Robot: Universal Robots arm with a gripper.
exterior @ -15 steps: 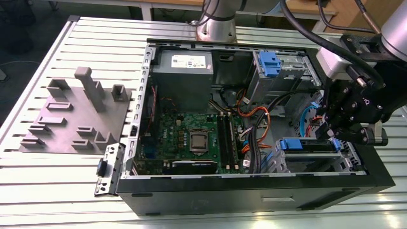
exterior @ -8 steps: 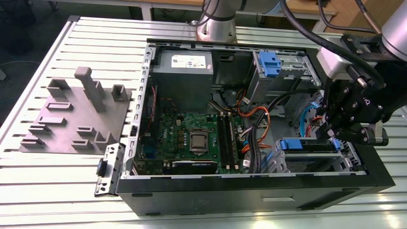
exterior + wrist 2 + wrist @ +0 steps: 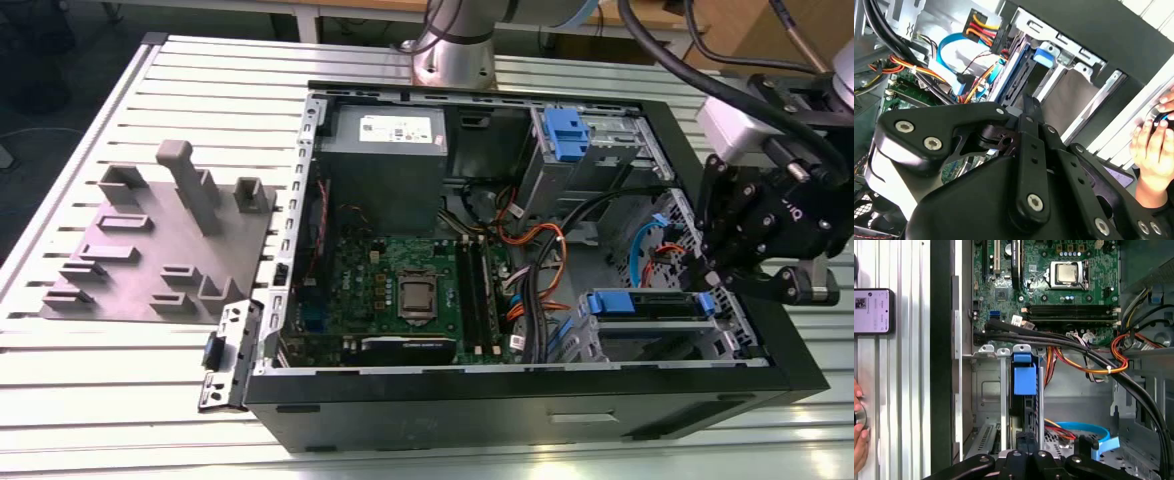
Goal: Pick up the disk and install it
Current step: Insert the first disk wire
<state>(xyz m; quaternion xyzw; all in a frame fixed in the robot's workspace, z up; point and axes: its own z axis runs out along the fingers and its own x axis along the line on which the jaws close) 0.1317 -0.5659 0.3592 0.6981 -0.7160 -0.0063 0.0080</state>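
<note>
The disk (image 3: 650,304) lies in the drive cage (image 3: 663,342) at the near right corner of the open computer case (image 3: 534,395), blue end toward the motherboard. In both wrist views it stands edge-on in a cage slot, its blue end (image 3: 1024,378) (image 3: 1046,55) at the slot's mouth. My gripper (image 3: 717,285) hangs over the cage's outer end, right at the disk's dark edge (image 3: 1027,415). In the second wrist view my gripper (image 3: 1027,104) reaches to the disk's side (image 3: 1016,80); in the first wrist view my gripper (image 3: 1027,442) sits in line with the disk.
Orange, blue and black cables (image 3: 541,250) cross between motherboard (image 3: 400,290) and cage. A second blue-tabbed carrier (image 3: 566,135) sits by the grey power supply (image 3: 387,145). A grey fixture plate (image 3: 160,240) lies at the exterior view's left. A person's hand (image 3: 1154,145) and a phone (image 3: 871,311) are beside the case.
</note>
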